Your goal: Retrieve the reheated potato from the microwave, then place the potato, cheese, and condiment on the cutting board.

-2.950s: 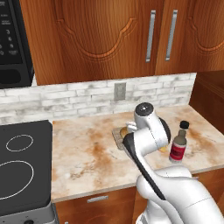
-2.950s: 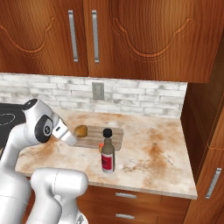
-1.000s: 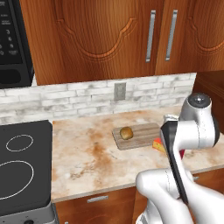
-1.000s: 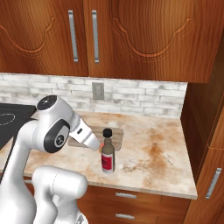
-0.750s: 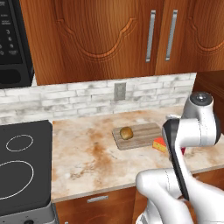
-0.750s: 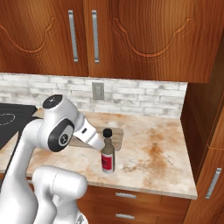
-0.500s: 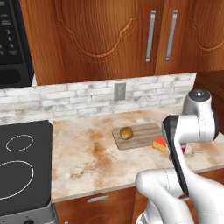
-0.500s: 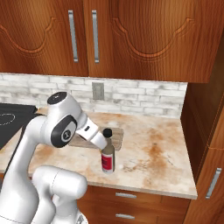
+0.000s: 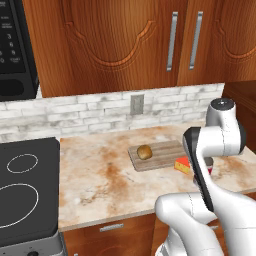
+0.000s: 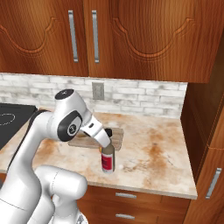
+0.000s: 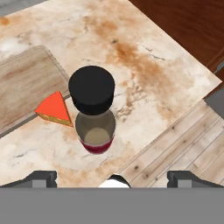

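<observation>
The cutting board (image 9: pixel 161 154) already carried the potato (image 9: pixel 144 152). The bottle (image 11: pixel 93 110) stood on the tabletop (image 9: pixel 95 185) off the board, in front of spread, empty fingers (image 11: pixel 111 178). The cheese (image 11: pixel 54 110) lay beside it, at the board's edge.

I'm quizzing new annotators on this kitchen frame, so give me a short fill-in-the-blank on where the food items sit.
1. The potato lies on the ____.
2. The cheese rests on the ____, beside the board.
3. Seen from the hand, the open gripper hangs beside the ____.

Missing words: board; counter; condiment
</observation>
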Controlling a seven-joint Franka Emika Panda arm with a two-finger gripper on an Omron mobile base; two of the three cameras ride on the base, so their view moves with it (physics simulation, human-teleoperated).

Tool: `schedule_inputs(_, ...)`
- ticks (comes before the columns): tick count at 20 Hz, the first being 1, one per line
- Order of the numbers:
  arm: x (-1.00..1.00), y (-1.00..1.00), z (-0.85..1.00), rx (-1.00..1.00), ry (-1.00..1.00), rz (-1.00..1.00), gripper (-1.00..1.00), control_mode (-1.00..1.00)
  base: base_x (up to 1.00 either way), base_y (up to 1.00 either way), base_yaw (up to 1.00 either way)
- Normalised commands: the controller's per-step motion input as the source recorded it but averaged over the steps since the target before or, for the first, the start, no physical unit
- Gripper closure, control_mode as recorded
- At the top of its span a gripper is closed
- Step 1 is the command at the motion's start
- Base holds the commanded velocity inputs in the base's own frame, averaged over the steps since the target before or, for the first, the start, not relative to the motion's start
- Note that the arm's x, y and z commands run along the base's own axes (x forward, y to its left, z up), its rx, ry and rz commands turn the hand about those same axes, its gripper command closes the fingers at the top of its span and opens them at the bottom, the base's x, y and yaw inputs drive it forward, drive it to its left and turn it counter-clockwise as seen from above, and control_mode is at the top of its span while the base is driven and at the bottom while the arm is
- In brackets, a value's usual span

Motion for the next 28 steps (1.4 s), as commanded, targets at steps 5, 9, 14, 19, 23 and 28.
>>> schedule_inputs(5,0.14,0.0,-0.28,0.0,-0.01,0.0,-1.0,-1.0,0.0,0.0,0.0)
schedule_inputs(9,0.08,0.0,-0.15,0.0,-0.06,0.0,-1.0,-1.0,0.0,0.0,0.0)
schedule_inputs(14,0.1,-0.08,-0.02,-0.03,-0.03,0.0,-1.0,-1.0,0.0,0.0,0.0)
schedule_inputs(19,0.12,-0.04,-0.02,-0.04,0.0,0.0,-1.0,-1.0,0.0,0.0,0.0)
schedule_inputs(23,0.12,0.0,-0.07,0.0,0.0,0.0,-1.0,-1.0,0.0,0.0,0.0)
schedule_inputs(28,0.17,-0.01,-0.12,0.0,0.0,0.0,-1.0,-1.0,0.0,0.0,0.0)
